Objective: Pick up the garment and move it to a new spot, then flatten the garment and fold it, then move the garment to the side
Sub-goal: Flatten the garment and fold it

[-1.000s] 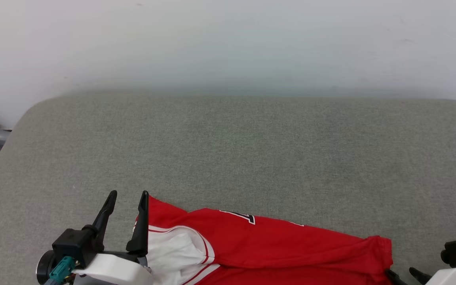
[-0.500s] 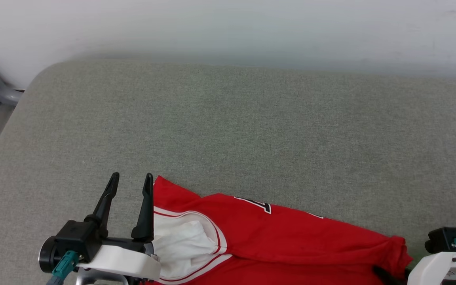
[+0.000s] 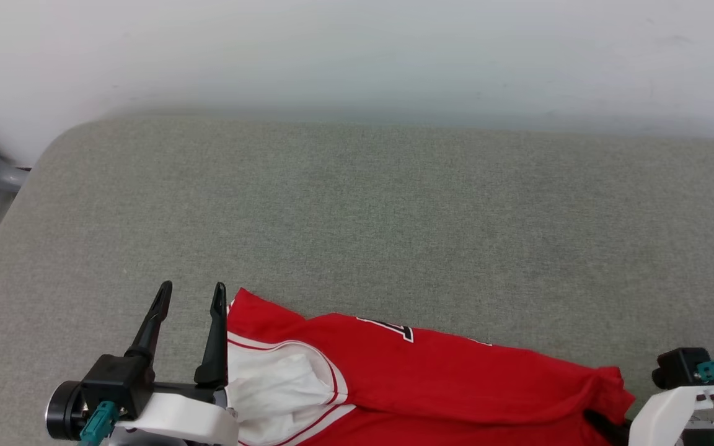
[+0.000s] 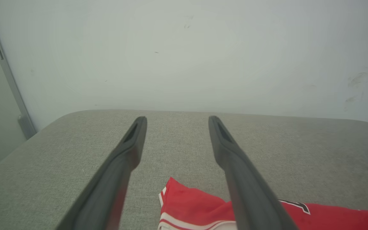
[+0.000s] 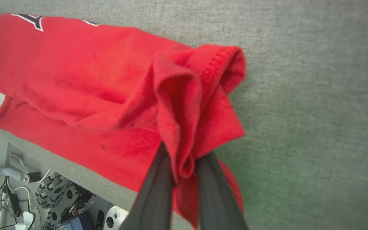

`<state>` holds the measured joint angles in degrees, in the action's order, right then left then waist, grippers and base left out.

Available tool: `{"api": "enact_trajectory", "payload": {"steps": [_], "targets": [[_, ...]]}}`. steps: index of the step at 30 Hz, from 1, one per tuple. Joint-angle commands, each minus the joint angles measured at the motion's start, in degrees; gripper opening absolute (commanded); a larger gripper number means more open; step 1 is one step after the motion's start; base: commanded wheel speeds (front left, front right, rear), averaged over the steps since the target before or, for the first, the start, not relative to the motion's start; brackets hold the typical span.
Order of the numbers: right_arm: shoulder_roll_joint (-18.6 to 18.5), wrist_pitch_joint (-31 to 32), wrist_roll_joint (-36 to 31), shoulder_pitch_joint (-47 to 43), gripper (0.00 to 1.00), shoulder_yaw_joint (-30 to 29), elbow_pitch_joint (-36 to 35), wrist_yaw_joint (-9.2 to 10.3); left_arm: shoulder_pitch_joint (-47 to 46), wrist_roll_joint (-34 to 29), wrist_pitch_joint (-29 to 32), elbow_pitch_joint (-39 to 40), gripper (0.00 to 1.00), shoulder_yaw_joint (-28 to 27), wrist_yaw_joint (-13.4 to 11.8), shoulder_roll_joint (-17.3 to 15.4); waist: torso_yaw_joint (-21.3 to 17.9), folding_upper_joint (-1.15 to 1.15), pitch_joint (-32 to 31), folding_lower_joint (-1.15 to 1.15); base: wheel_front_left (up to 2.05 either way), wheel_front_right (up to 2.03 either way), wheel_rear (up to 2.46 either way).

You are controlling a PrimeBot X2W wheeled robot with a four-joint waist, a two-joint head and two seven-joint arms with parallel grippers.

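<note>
Grey fabric surface [image 3: 394,217]; garment [image 3: 456,384] cut off at bottom edge.

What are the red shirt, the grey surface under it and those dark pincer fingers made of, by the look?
The red shirt looks like soft matte knit, perhaps cotton or polyester: it bunches in limp folds. The grey surface seems woven upholstery cloth, its fine flecked weave showing. The pincer fingers look like smooth dark plastic or rubber, dully shiny; which, I cannot tell.
</note>
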<state>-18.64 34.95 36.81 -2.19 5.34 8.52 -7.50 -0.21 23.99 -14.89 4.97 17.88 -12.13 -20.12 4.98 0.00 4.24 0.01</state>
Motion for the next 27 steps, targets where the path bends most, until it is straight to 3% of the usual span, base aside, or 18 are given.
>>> {"api": "enact_trajectory", "payload": {"steps": [1,8,14,17,21,27], "targets": [[-0.73,0.21,0.15,0.71,0.0,-0.9,-0.37,0.02,0.71,-0.19,-0.15,0.02,1.0,-0.17,-0.39,-0.34,-1.0,0.0,-1.04,-0.01,0.0,0.0,0.0],[-2.37,3.35,-0.47,-0.45,0.0,-9.45,0.42,0.03,1.93,-0.26,0.39,0.3,1.0,0.04,-1.26,-0.4,-2.86,0.0,-2.67,-0.01,0.0,0.0,0.0],[-0.16,9.37,0.5,-2.07,0.0,-19.62,0.45,0.03,2.41,0.12,0.45,0.44,1.0,0.19,-1.46,-0.54,-3.61,0.0,-3.32,-0.01,0.0,0.0,0.0],[6.47,16.56,9.24,-0.27,0.0,-23.43,0.88,0.02,2.58,0.2,0.61,0.47,1.0,0.21,-1.6,-0.69,-3.9,0.0,-3.67,-0.01,0.0,0.0,0.0],[12.57,23.2,17.61,0.48,0.0,-25.04,-0.61,0.02,2.1,0.26,1.08,0.6,1.0,0.56,-1.48,-0.79,-3.57,0.0,-3.8,-0.01,0.0,0.0,0.0],[15.75,28.75,30.24,2.28,0.0,-22.79,-0.76,0.02,1.27,0.23,2.06,0.98,1.0,1.11,-1.38,-0.98,-2.21,0.0,-3.49,-0.01,0.0,0.0,0.0]]}}
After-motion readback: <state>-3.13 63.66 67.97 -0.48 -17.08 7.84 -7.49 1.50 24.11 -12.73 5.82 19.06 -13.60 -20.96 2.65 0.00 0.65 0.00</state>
